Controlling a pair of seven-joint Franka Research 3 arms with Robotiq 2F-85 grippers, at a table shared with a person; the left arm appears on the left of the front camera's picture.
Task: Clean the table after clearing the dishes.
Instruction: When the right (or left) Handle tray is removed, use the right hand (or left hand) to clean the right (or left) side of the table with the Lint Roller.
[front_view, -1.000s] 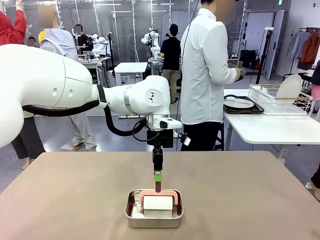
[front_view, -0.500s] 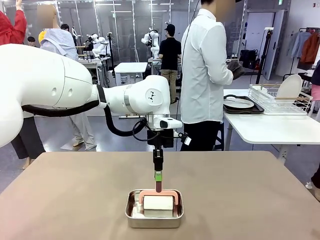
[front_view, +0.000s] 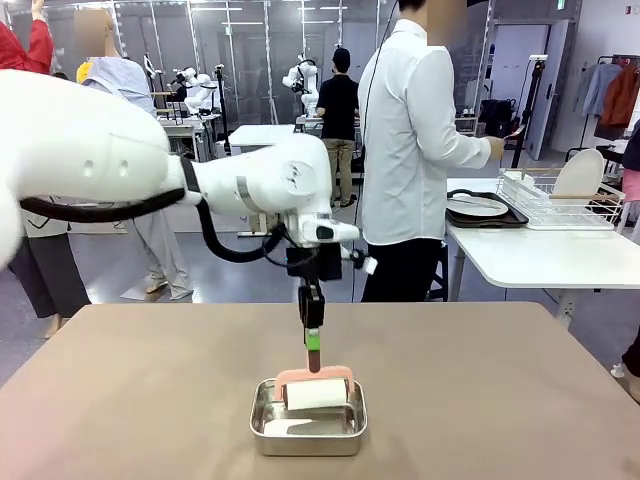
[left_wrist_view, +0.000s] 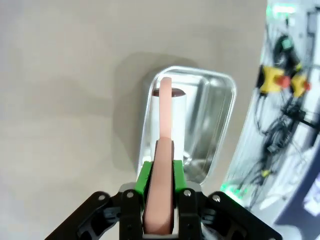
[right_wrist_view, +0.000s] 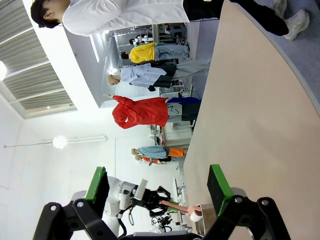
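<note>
Table cleanup, so starting at the business end: the left gripper has its jaws clenched tight on the pink handle of a white roller, green pads squeezing it from both sides. The roller hangs straight down from the fingers, right over a little steel pan that sits near the robot's edge of the table, about in the middle. Can't tell if the roller's bottom is touching the inside of the pan or just hovering at rim level. The right gripper is off to the side with its jaws spread wide and nothing between them, looking along the table's brown top. Further out, a white plate lies on a dark tray on the white side table, next to a wire rack. A person in a white shirt stands at the far edge, turned toward that side table.
</note>
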